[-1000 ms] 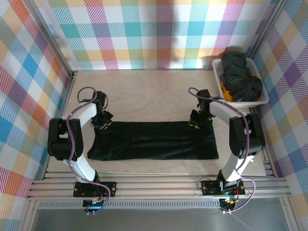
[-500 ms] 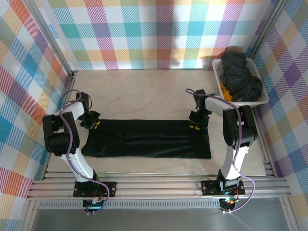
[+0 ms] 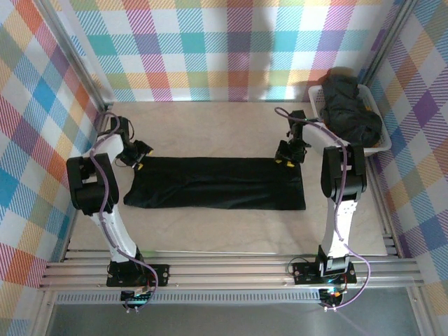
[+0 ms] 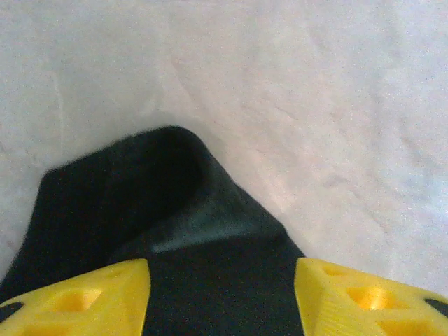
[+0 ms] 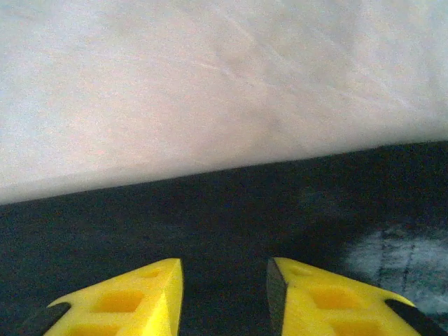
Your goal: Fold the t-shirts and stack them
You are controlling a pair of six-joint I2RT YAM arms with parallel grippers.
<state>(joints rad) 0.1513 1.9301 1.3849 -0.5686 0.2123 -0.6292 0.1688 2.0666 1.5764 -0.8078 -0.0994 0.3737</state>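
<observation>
Near side first: bare pale desk (image 3: 210, 234) in front of the arms. On it lies the long, flat, folded strip of black soft-cloth t-shirt (image 3: 217, 185), stretched left to right.

Change over the last second: the strip has slid away from the near edge toward the back wall and lies straighter and tauter, and both arms have reached further out with it. Both pincers went from clamped on the far corners to parted. It looks like the drag-and-straighten step has ended and the shirt has been let go. The next fold is probably across its length.

The left pincer (image 3: 140, 151) sits at the far-left corner of the strip with its jaws wide. In the left wrist view the yellow fingers (image 4: 91, 294) stand well apart, and the cloth corner peaks up loose between and ahead of them. It is not pinched.

The right pincer (image 3: 285, 158) is at the far-right corner with its jaws partly open, narrower than the left. The right wrist view shows a clear gap with flat black cloth under it and the cloth's far edge just ahead. I cannot tell whether the tips brush the cloth.

Far right corner: a white plastic basket (image 3: 314, 94) holds a heap of more black t-shirts (image 3: 350, 112), not yet folded. Nothing is stacked yet, so the task is at an early stage.
</observation>
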